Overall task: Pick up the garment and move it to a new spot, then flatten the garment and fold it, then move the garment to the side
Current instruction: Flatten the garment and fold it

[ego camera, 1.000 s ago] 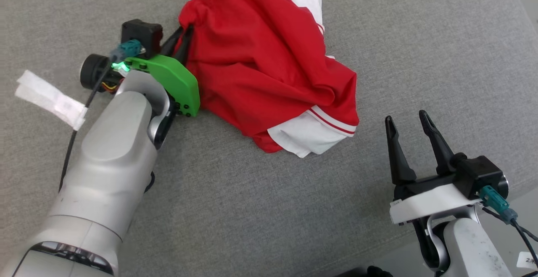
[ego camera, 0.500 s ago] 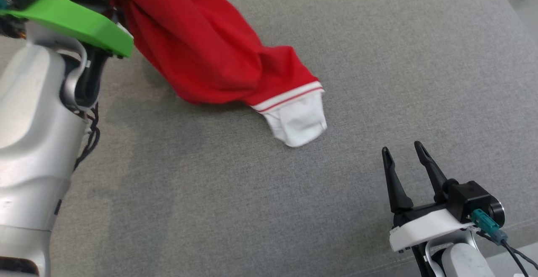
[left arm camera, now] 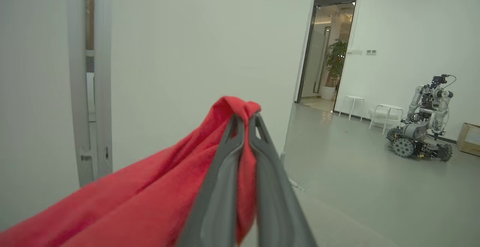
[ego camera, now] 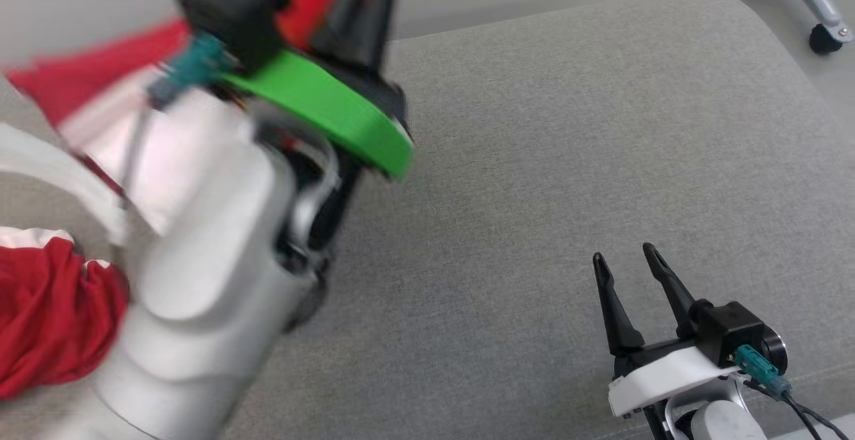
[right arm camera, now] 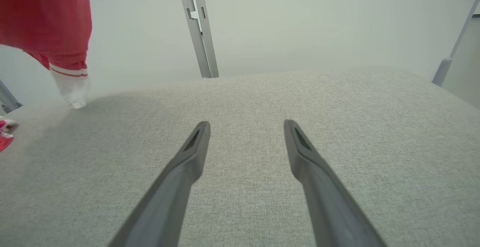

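Note:
The garment [left arm camera: 150, 198] is red with white striped cuffs. My left gripper [left arm camera: 245, 121] is shut on a bunched fold of it and holds it up in the air, in front of a pale wall. In the head view my left arm [ego camera: 200, 293] is raised and blurred, and the red cloth [ego camera: 53, 320] hangs beside it at the left edge. The right wrist view has the garment [right arm camera: 48, 14] dangling at the upper left, its white cuff [right arm camera: 71, 86] near the grey cushion [right arm camera: 243, 89]. My right gripper [ego camera: 624, 260] stands open over the cushion at the lower right, holding nothing.
The grey cushion [ego camera: 568, 159] spreads across the middle and right, rounded at its far right corner. A caster wheel [ego camera: 825, 36] stands beyond that corner. A metal post [right arm camera: 198, 26] rises behind the cushion. Far off on the floor are another robot [left arm camera: 423, 127] and white stools [left arm camera: 386, 112].
My left arm has lifted the garment off the cushion and carried it up and to the left. The head camera has tilted up. My right gripper has stayed open in place.

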Motion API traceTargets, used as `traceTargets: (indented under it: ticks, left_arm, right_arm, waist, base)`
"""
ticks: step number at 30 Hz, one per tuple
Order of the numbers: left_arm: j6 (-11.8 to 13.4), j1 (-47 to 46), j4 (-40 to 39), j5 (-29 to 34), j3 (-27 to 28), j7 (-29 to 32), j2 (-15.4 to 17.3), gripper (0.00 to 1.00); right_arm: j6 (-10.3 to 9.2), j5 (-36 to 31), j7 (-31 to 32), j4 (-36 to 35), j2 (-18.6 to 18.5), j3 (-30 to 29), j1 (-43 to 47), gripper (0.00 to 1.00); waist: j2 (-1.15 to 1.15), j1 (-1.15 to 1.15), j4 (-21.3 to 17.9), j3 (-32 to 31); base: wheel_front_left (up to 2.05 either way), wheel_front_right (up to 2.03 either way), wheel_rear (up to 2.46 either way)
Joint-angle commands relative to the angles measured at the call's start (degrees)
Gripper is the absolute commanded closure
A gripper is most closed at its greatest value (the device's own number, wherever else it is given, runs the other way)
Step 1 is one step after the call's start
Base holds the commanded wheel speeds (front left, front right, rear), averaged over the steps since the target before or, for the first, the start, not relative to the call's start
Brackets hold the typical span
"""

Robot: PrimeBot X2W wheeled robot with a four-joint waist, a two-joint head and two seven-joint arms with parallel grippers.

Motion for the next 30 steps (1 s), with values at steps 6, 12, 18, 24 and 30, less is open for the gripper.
traceTargets:
  ticks: [6, 12, 18, 24, 30]
  left_arm:
    - [-1.27, 9.71, 15.29, -1.94, -7.49, -7.79, -7.75, 1.0]
    - [-1.66, 7.8, 15.87, -15.2, -14.41, -10.91, -8.6, 0.0]
    - [0.86, 4.24, 10.19, -14.77, -18.55, -13.1, -8.6, 0.0]
    - [4.58, 13.27, 7.19, -10.92, -18.42, -13.43, -2.54, 0.0]
    - [5.08, 23.9, 5.6, -13.84, -19.38, -12.9, 2.49, 0.0]
  right_arm:
    - [-0.08, 1.09, -0.01, -0.14, -0.13, 1.5, -2.36, 0.0]
    - [-0.08, 0.59, -0.01, 0.11, -0.09, -0.07, -2.04, 0.0]
    - [-0.08, 0.64, -0.01, 0.45, -0.11, -0.47, 0.8, 0.0]
    - [-0.08, 0.33, -0.01, 0.48, -0.11, -0.35, 1.88, 0.0]
    - [-0.08, -0.3, -0.01, 0.59, -0.14, -0.13, 2.3, 0.0]
  waist:
    - [0.0, 0.0, -6.25, 3.72]
    - [0.0, 0.0, -8.19, 5.0]
    - [0.0, 0.0, -4.44, 2.42]
    - [0.0, 0.0, -0.19, -0.23]
    - [0.0, 0.0, 2.26, -1.02]
  base:
    - [0.0, 0.0, 0.0]
    - [0.0, 0.0, 0.0]
    - [0.0, 0.0, 0.0]
    - [0.0, 0.0, 0.0]
    - [0.0, 0.0, 0.0]
